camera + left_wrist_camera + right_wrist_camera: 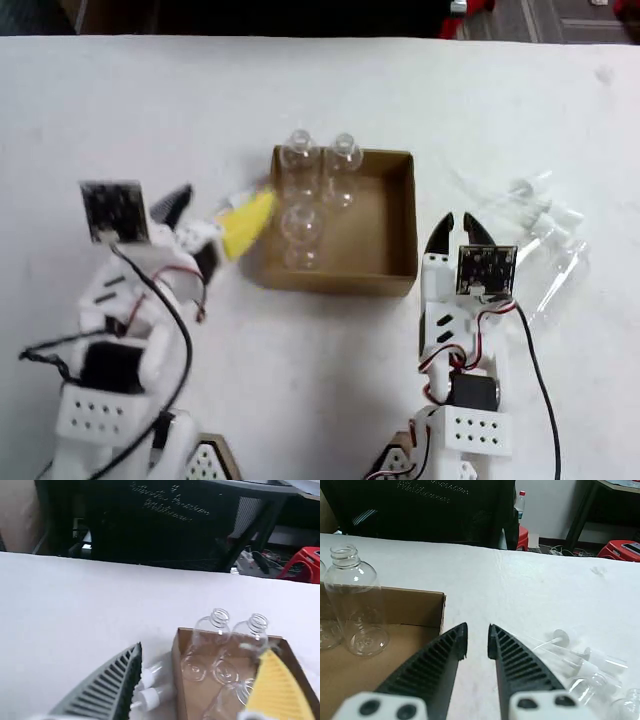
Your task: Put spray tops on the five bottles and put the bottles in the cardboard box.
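1. Right tool (458,220): it sits near the right arm's base, just beside the cardboard box's right wall. Its fingers stand a narrow gap apart and hold nothing.
2. Left tool (228,192): it is spread wide and holds nothing. The yellow finger lies over the box's left wall, and the grey finger is out over the bench (300,90).
3. Spray tops (150,692): these are white and lie on the bench just outside the box's left wall, between the left tool's fingers.
4. Cardboard box (411,220): it is open-topped and stands mid-bench between the two arms.
5. Further bottles (300,228): these are clear and lie inside the box along its left wall. I cannot tell how many there are.
6. Upright bottles (298,152): two stand side by side in the box's far left corner. Their necks are open and carry no tops.
7. Clear heap (540,225): loose parts lie on the bench to the right of the box, and some are spray tops with dip tubes.
8. Step in hand, judged: some bottles are boxed but uncapped, so fetching a top looks to be under way.
9. Next move, judged: the left tool should lower and close on one white top, then carry it to an open neck. The right tool can stay where it is.
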Tool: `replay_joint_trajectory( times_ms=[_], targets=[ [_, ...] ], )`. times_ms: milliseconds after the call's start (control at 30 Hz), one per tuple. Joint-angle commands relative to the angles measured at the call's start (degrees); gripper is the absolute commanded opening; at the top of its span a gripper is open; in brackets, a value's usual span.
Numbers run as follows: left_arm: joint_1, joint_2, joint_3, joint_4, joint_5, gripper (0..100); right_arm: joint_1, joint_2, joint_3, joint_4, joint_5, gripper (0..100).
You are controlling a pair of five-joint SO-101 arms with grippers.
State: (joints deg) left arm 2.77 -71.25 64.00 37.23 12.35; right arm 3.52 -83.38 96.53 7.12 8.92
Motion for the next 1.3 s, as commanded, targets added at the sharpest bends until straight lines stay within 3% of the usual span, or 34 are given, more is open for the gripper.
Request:
replay_joint_trajectory(
  times_ms=[0,167,300,433,600,700,900,1133,1267],
  targets=[
    [-5.58,12.79,-13.98,4.48,-3.69,20,-0.22,0.31,0.62,-1.1,-0.35,6.0],
    [-6.11,27.65,-27.16,10.64,-22.15,10,-0.22,0.31,0.62,-1.1,-0.35,6.0],
    [-6.11,37.67,-33.41,10.55,-31.03,3,-0.22,0.31,0.62,-1.1,-0.35,6.0],
    [-6.11,46.55,-37.1,9.76,-32.26,3,-0.22,0.31,0.62,-1.1,-0.35,6.0],
    [-5.85,58.68,-38.24,0.53,-32.62,3,-0.22,0.31,0.62,-1.01,-0.35,6.0],
    [-5.85,65.54,-42.29,-0.26,-32.62,3,-0.22,0.31,0.62,-1.01,-0.35,6.0],
    [-3.74,77.23,-59.87,12.13,-32.88,3,-0.22,0.31,0.62,-1.01,-0.35,6.0],
    [-1.8,94.9,-79.38,30.51,-43.6,3,-0.22,0.31,0.62,-1.01,-0.35,6.0],
    [-1.63,102.2,-87.21,35.78,-46.51,3,-0.22,0.31,0.62,-1.01,-0.35,6.0]
  ],
)
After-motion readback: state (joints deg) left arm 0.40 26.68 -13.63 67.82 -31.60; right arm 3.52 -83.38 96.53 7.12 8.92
